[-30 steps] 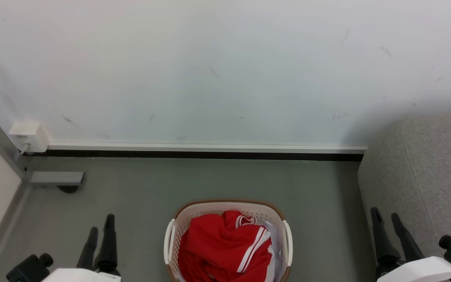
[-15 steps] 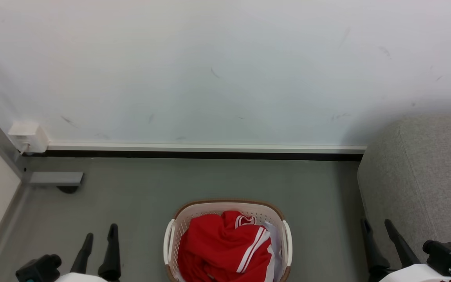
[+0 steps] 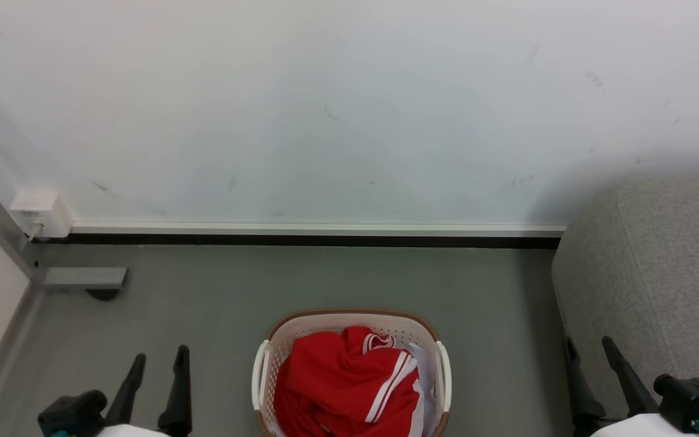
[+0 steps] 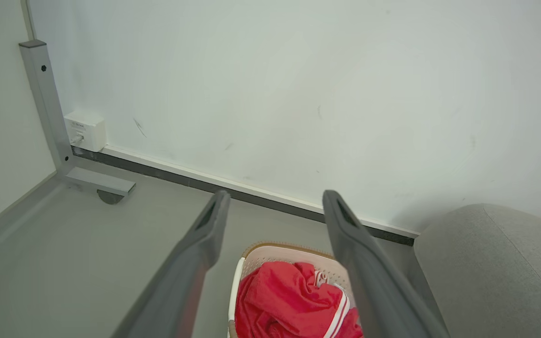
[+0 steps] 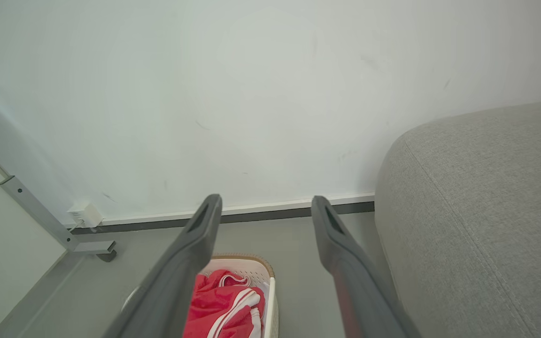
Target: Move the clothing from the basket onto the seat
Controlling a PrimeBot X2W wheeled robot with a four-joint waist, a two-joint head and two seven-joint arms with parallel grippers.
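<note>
Red clothing (image 3: 343,388) with white stripes lies bunched in the cream basket (image 3: 349,320) with a brown rim, on the floor at the bottom centre of the head view. The grey woven seat (image 3: 671,267) stands to the right against the wall. My left gripper (image 3: 160,357) hovers open left of the basket, my right gripper (image 3: 586,343) open at the seat's near corner. Neither touches anything. From the left wrist, the clothing (image 4: 294,300) and basket (image 4: 280,249) lie between and below the fingers (image 4: 209,225). The right wrist view has the clothing (image 5: 228,300) low and the seat (image 5: 482,211) at right.
A white wall with a dark baseboard (image 3: 301,240) closes the far side. A grey metal frame leg with a foot (image 3: 82,278) and a white wall socket (image 3: 40,212) sit at the left. Grey floor (image 3: 325,279) lies open between basket and wall.
Both grippers have barely moved. Basket and clothing have not moved.
</note>
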